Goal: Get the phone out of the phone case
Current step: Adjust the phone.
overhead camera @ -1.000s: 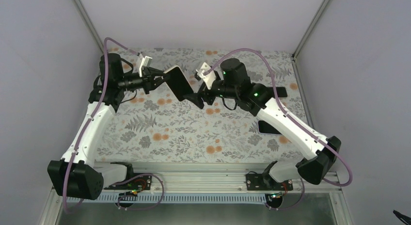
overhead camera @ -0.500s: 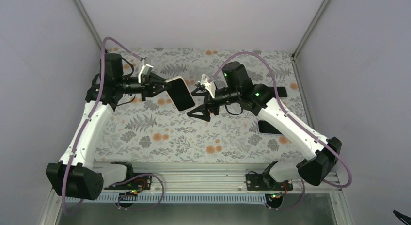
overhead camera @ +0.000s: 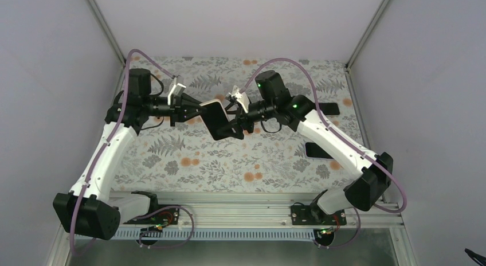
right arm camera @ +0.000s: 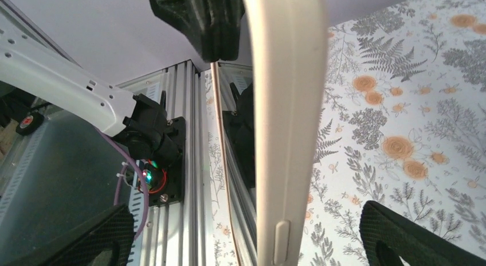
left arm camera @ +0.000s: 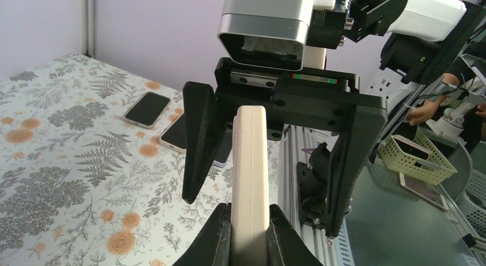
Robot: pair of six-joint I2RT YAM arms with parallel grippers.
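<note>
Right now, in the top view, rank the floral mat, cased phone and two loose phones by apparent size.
1. floral mat
2. cased phone, held up nearer the camera
3. near loose phone and far loose phone: both partly hidden by the right arm, so unranked

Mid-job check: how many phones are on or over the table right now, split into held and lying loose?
Cream-cased smartphone, held on edge in the left gripper: 1
Dark flat smartphones, lying loose on the floral tabletop: 3
Total: 4
</note>
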